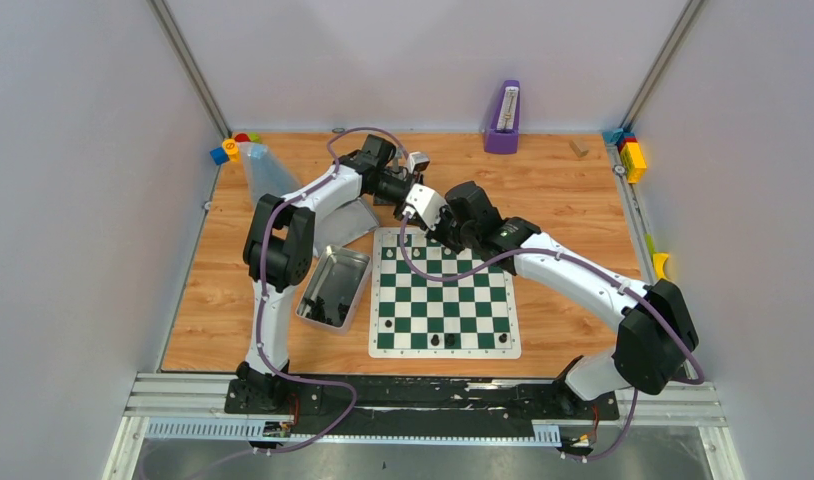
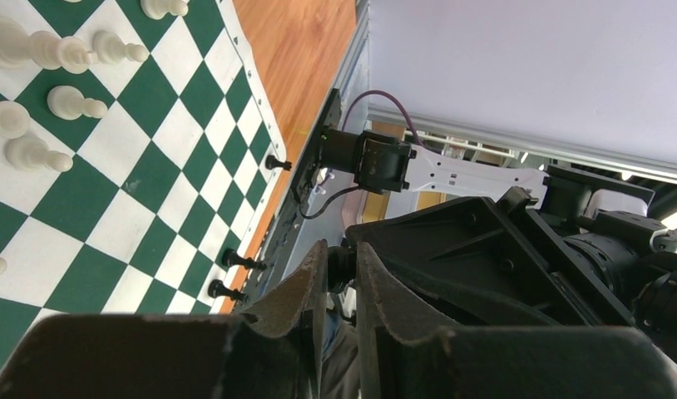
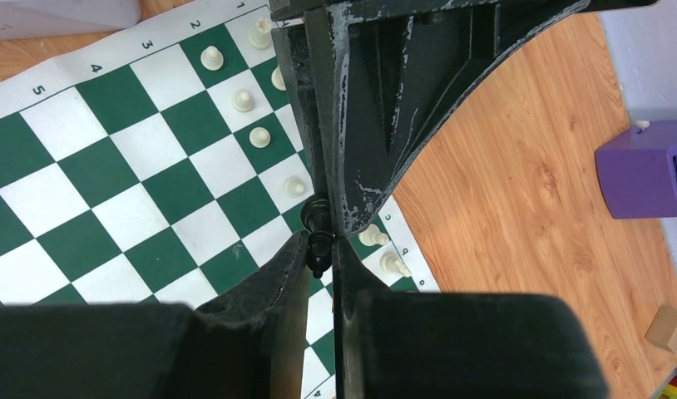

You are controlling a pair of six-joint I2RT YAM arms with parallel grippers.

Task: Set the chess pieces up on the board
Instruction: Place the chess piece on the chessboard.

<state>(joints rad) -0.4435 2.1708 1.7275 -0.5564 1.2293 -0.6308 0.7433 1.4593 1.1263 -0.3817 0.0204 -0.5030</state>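
The green and white board [image 1: 444, 300] lies in the middle of the table. Several cream-white chess pieces [image 2: 76, 104] stand along its far rows, also visible in the right wrist view [image 3: 244, 101]. A few black pieces [image 1: 435, 341] stand on the near row. Both grippers meet above the board's far edge. My left gripper [image 2: 342, 253] is letting go of a small black chess piece [image 2: 343, 273]. My right gripper [image 3: 320, 245] is shut on the same black piece [image 3: 318, 237], pinching its top end, while the left gripper's fingers [image 3: 360, 125] let go of its other end.
A silver tin [image 1: 333, 287] with dark pieces inside sits left of the board, a grey flat lid [image 1: 351, 225] behind it. A purple object [image 1: 502, 118] stands at the back wall. Coloured blocks lie in the back left [image 1: 233, 148] and back right [image 1: 631, 155] corners.
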